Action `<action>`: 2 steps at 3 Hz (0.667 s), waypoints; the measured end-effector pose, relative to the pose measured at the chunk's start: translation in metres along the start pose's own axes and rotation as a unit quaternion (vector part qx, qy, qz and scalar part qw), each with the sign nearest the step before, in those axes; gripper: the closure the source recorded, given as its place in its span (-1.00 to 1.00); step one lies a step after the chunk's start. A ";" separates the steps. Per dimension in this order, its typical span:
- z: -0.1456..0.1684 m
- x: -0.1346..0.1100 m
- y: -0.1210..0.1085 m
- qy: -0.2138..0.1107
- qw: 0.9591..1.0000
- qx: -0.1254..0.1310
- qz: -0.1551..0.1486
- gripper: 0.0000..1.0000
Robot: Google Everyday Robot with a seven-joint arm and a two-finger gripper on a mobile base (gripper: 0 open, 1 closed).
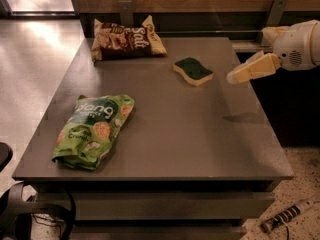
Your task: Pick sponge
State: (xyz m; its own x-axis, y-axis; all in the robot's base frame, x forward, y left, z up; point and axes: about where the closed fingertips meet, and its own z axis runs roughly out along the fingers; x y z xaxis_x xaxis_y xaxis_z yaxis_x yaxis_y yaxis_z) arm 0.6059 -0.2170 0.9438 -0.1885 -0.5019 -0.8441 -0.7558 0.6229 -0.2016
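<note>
1. I see the sponge lying flat on the grey worktop, in the far half and right of the middle. It is closer to the far edge than to the near one.
2. Its dark green scouring side faces up. The pale yellow foam shows along the side that faces the near edge.
3. Nothing touches the sponge; bare worktop surrounds it on all sides.
4. The gripper hangs in the air above the right edge, toward the far right corner, with its pale tip pointing in toward the sponge.
5. The gripper is near the sponge but clearly apart from it, off to the side toward the right edge, and it is not touching it.
6. The gripper is fully open. It carries nothing that I can see.
7. The white arm housing behind the gripper sits beyond the right edge.
8. A soft shadow falls on the worktop close to the right edge, nearer to me than the gripper.
9. A brown snack bag lies by the far edge, toward the far left corner, well apart from the sponge.
10. A green snack bag lies along the left side, toward the near left corner, far from both the sponge and the gripper.
</note>
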 end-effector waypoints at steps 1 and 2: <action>0.048 0.036 0.004 -0.009 1.000 -0.011 0.020 -1.00; 0.083 0.052 0.007 -0.032 0.999 -0.017 0.033 -1.00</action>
State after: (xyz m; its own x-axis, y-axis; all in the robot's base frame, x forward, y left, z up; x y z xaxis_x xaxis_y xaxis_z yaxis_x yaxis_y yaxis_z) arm 0.6428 -0.1895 0.8573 -0.1991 -0.4194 -0.8857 -0.7640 0.6324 -0.1277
